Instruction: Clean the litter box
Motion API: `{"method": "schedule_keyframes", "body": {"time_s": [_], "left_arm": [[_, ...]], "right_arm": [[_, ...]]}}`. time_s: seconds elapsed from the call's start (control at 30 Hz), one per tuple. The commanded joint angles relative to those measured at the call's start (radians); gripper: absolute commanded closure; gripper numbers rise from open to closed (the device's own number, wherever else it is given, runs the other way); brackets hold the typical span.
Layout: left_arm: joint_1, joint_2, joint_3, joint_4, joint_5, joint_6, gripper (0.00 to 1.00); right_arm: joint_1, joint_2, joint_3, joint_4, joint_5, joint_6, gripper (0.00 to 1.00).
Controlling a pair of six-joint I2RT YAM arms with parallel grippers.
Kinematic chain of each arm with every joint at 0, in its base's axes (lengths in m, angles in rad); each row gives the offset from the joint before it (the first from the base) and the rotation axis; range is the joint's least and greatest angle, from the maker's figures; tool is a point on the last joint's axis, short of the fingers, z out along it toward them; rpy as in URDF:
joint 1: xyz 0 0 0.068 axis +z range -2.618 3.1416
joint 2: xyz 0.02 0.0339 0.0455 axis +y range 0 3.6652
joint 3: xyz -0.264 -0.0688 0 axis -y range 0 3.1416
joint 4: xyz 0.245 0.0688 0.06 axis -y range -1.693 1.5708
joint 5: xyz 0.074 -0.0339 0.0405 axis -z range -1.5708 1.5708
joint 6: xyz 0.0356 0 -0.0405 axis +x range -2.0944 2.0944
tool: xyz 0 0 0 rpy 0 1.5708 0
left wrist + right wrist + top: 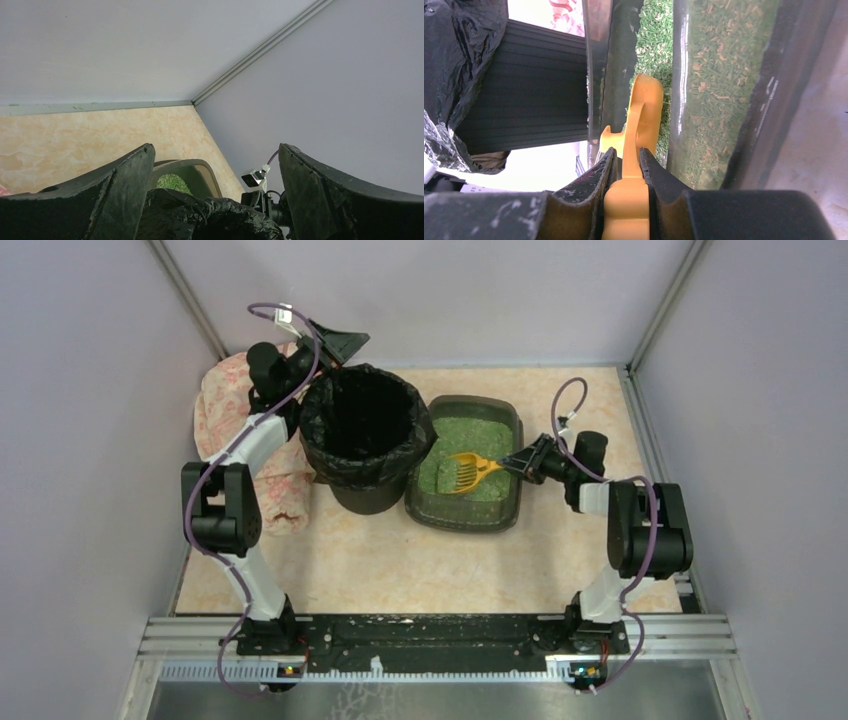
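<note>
Scoop [462, 473] — yellow slotted plastic, clamped in right gripper [510, 461] over granular litter box [460, 517]; left gripper [338, 345] agape.

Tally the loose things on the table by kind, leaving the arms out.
Litter box: 1
Black-bagged bin: 1
Yellow slotted scoop: 1
Patterned cloth: 1
Total: 4

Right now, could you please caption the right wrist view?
Right gripper clamps the yellow scoop by its handle over the litter box.
</note>
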Motion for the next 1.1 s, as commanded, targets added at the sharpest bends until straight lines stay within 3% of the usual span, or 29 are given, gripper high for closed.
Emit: {"method": "schedule_keyframes", "body": {"time_s": [0.0, 0.27, 0.63, 0.9, 1.07], "left_arm": [[-0.012, 0.026, 0.03, 0.042, 0.016, -0.008, 0.01], [-0.004, 0.042, 0.045, 0.051, 0.017, -0.017, 0.01], [0.007, 0.067, 0.071, 0.063, 0.014, -0.03, 0.01], [0.012, 0.089, 0.101, 0.063, 0.013, -0.037, 0.01], [0.014, 0.107, 0.109, 0.08, 0.009, -0.056, 0.01]], "right_arm": [[-0.031, -0.046, 0.026, -0.019, 0.043, -0.034, 1.0], [-0.074, -0.056, 0.083, -0.031, 0.04, -0.012, 1.0], [-0.161, 0.058, -0.011, 0.528, -0.01, 0.38, 1.0], [-0.177, 0.092, -0.017, 0.548, 0.0, 0.379, 1.0], [-0.118, 0.091, 0.049, 0.401, -0.031, 0.28, 1.0]]}}
